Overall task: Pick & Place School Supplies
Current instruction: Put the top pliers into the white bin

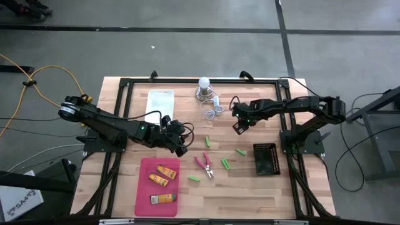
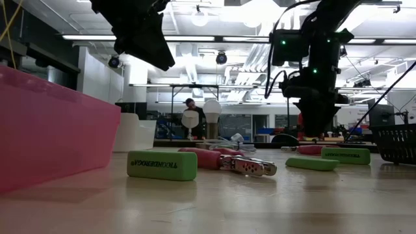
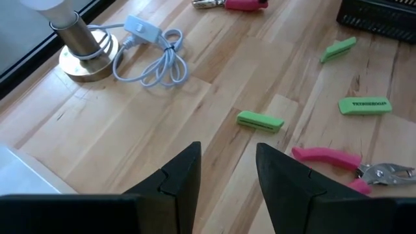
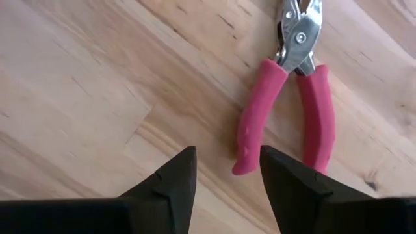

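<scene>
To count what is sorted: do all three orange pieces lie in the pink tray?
Yes, in the high view all three orange pieces lie inside the pink tray.

White bulb lamp (image 1: 204, 85) with coiled cord (image 1: 213, 110), white tray (image 1: 160, 105), black basket (image 1: 265, 159)

Open wood at the edges, clutter in the middle

The table (image 1: 275, 194) lies bare along the middle and right of its near edge; between the pink tray (image 1: 142, 187) and black basket (image 1: 265, 159), green erasers (image 1: 225, 164) and pink-handled pliers (image 1: 205, 165) crowd the centre, and the lamp (image 1: 204, 87) with its coiled cord (image 1: 212, 111) blocks the far middle.
</scene>
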Tool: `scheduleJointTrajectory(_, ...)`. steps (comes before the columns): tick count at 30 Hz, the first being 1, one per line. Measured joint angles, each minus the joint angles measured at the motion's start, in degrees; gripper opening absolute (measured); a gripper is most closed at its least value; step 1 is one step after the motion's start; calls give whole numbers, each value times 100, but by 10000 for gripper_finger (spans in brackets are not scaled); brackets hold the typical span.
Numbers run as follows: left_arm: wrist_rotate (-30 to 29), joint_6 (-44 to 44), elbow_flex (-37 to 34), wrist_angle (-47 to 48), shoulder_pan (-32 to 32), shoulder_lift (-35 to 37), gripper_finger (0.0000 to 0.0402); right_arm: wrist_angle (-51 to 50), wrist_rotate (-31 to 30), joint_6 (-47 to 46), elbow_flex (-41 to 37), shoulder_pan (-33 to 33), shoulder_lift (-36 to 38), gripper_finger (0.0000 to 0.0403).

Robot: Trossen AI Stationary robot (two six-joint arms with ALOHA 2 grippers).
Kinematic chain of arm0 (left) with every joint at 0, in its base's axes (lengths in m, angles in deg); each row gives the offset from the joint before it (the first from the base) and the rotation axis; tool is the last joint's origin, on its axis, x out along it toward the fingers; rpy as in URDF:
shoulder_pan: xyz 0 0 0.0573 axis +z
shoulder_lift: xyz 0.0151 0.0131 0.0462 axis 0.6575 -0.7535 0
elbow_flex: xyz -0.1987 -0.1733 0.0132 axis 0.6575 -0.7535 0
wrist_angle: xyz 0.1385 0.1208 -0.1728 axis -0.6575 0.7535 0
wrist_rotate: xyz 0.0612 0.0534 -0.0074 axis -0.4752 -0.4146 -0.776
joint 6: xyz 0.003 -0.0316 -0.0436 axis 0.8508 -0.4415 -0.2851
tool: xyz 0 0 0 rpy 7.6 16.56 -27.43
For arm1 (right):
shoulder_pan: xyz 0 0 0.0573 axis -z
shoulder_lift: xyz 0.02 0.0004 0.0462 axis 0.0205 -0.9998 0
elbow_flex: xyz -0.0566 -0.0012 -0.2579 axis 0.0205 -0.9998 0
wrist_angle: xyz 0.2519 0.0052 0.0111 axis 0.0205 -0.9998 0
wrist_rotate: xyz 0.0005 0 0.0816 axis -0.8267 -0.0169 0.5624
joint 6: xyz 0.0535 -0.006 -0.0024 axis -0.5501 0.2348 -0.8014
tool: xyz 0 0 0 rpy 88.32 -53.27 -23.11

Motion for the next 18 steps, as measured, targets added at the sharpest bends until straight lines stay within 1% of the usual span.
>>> scheduleJointTrajectory(3, -1, 0, 0, 0, 0, 0, 142, 7, -164, 74, 0, 40, 0, 160)
scheduleJointTrajectory(7, -2, 0, 0, 0, -2, 0, 142, -21, -59, 17, 0, 115, 0, 160)
scheduleJointTrajectory(14, -2, 0, 0, 0, -33, 0, 142, -26, -193, 24, -2, 62, -63, 160)
scheduleJointTrajectory(18, -2, 0, 0, 0, -33, 0, 142, -13, -218, 47, -2, 57, -240, 160)
